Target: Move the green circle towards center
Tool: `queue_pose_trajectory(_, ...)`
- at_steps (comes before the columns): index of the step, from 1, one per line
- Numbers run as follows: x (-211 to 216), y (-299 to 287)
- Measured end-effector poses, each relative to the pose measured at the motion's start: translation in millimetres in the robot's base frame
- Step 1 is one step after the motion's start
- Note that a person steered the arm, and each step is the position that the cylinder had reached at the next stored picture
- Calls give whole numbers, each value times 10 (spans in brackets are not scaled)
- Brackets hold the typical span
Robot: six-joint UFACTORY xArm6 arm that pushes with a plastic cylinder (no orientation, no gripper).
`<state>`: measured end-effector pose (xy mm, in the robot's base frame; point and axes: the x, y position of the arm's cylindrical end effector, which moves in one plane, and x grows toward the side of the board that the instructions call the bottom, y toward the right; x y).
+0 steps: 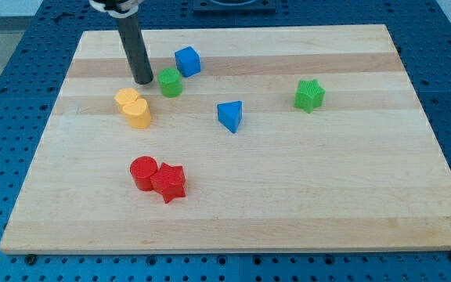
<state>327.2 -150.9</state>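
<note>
The green circle [170, 82] is a short green cylinder on the wooden board [288, 196], in the upper left part of the view. My tip [143, 81] is at the lower end of the dark rod, just left of the green circle with a small gap between them. The rod rises to the view's top.
A blue cube [187, 61] sits just up and right of the green circle. A yellow heart-like block [134, 108] lies below my tip. A blue triangle [230, 116] is near the middle, a green star [309, 95] at the right, a red circle [142, 172] and red star [168, 183] at lower left.
</note>
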Motion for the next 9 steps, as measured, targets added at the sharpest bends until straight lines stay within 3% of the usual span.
queue_pose_trajectory(2,-1,890)
queue_pose_trajectory(4,11,527)
queue_pose_trajectory(6,216,607)
queue_pose_trajectory(9,290,1795)
